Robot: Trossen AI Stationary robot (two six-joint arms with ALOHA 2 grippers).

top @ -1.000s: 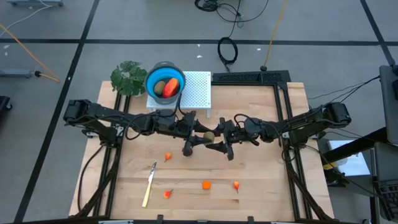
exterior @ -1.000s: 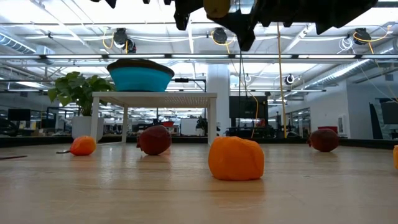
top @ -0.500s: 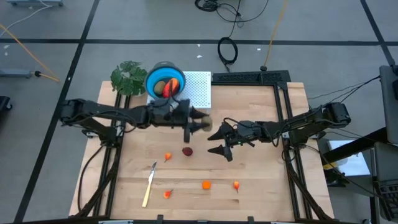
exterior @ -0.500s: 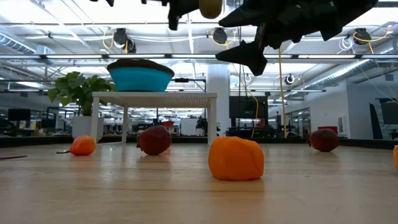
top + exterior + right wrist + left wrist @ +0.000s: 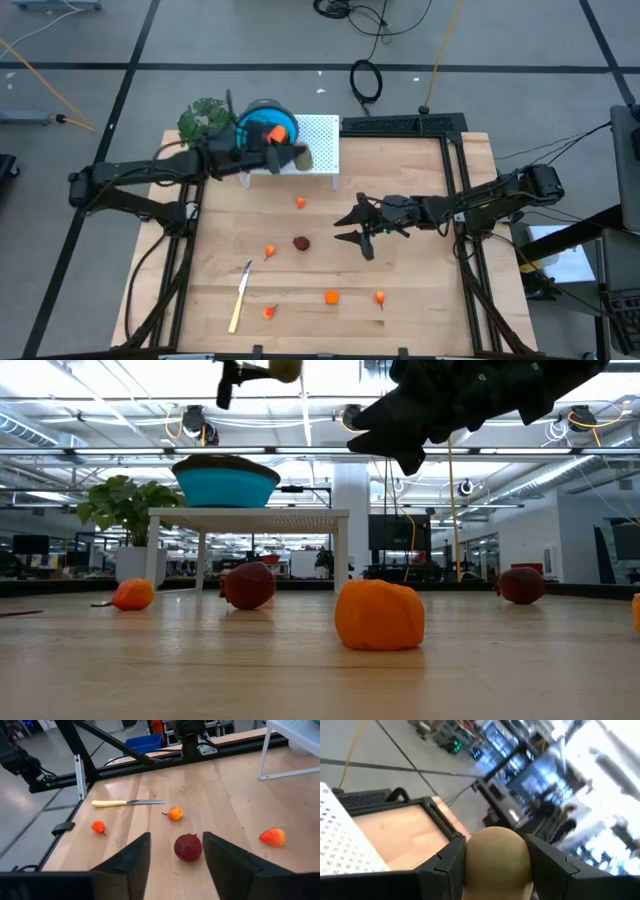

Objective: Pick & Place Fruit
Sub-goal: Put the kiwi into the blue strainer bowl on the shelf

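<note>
From above, the left gripper (image 5: 292, 156) sits over the white perforated stand (image 5: 322, 140) right beside the blue bowl (image 5: 252, 123), and the olive-brown oval fruit (image 5: 497, 855) it's carrying shows both there and in the left wrist view, pinched between the two dark fingers (image 5: 445, 865). The right gripper (image 5: 352, 228) hangs empty over the wooden table (image 5: 420, 290), fingers spread apart, with the dark red round fruit (image 5: 188, 847) on the wood between them in its wrist view; that view also catches the pale yellow-handled knife (image 5: 127, 802). The low view cuts both arms off at the top. What's in the bowl is mostly hidden; just something orange-red (image 5: 277, 131) peeks out.
</note>
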